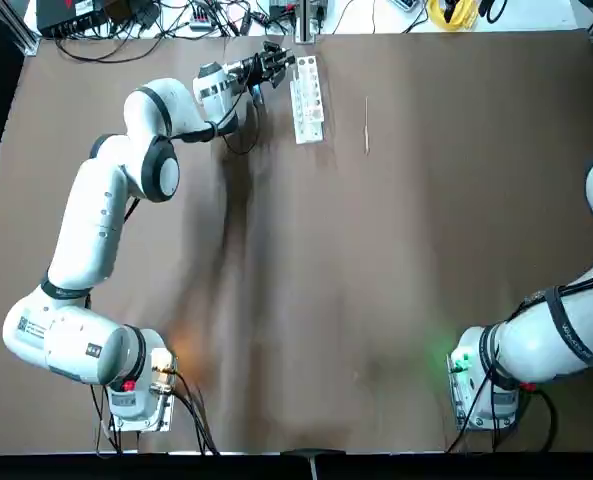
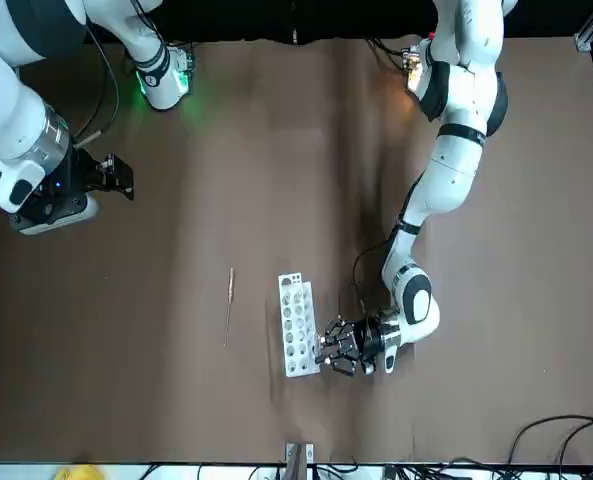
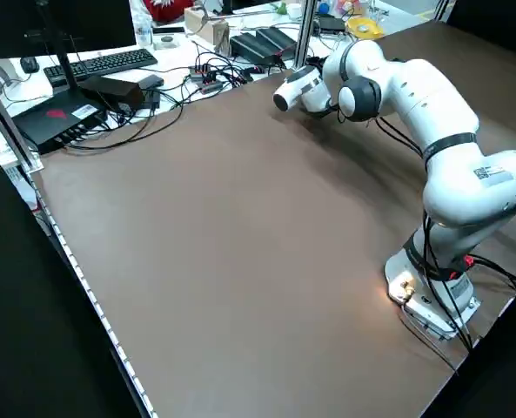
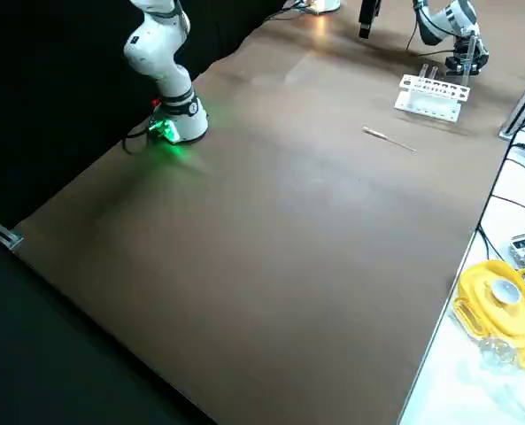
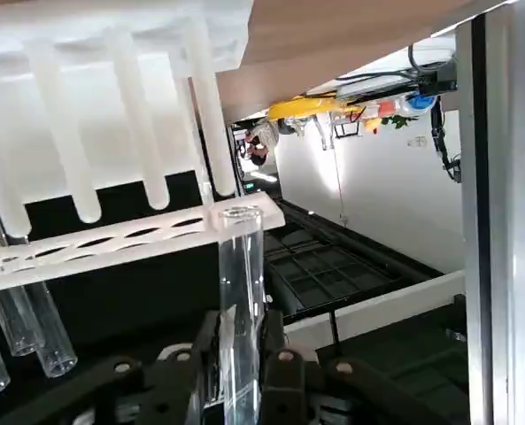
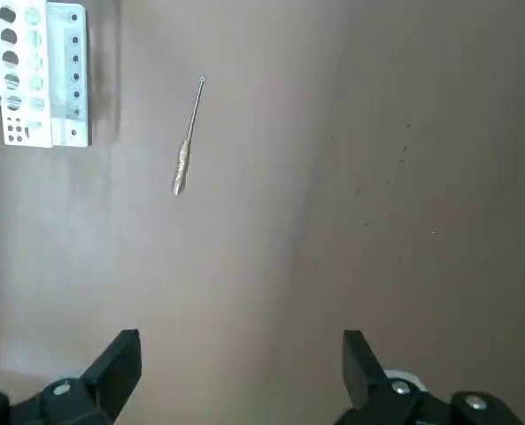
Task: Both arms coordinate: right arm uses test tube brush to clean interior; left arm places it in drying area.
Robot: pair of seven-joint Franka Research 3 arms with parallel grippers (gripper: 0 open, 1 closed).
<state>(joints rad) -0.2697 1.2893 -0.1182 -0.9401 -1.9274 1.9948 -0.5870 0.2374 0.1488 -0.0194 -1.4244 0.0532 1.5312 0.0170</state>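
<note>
Pale test tube brush (image 1: pixel 366 125) lies lengthwise, parallel to drying area (image 1: pixel 308 98)

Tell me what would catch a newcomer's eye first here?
Likely the left arm stretched to the table's far edge, its left gripper shut on a clear test tube beside the white rack. Next, the thin test tube brush lying alone on the table, on the rack's other side, with the open right gripper hovering well away from it.
</note>
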